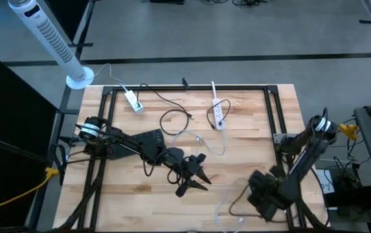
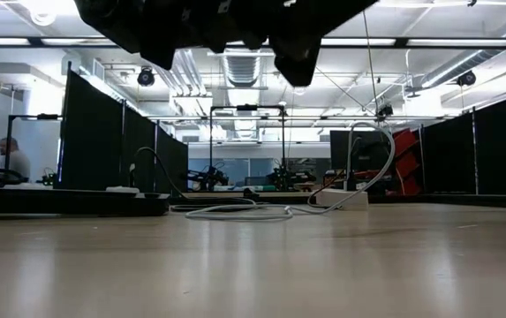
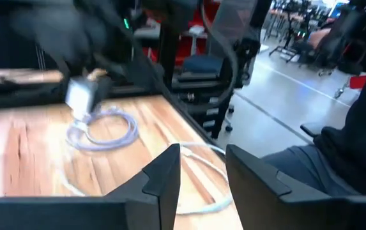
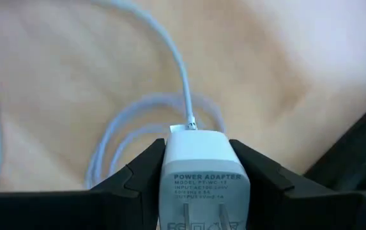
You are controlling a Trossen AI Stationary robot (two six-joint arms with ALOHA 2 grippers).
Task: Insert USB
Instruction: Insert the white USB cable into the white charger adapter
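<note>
gripping a white power adapter (image 4: pixel 203 172) between both fingers, the right gripper (image 4: pixel 202 182) sits low over the near right part of the wooden table (image 1: pixel 250 129); a white cable (image 4: pixel 170 51) is plugged into the adapter's end and loops on the wood below. left gripper (image 1: pixel 195 176): near the table's centre, fingers spread apart, holding nothing. white power strip (image 1: pixel 219 115): far centre of the table, well apart from both grippers, cable trailing toward the middle. second white strip (image 1: pixel 133 101): far left corner area. white tower fan (image 1: pixel 49 39): on the floor beyond the far left corner.
</note>
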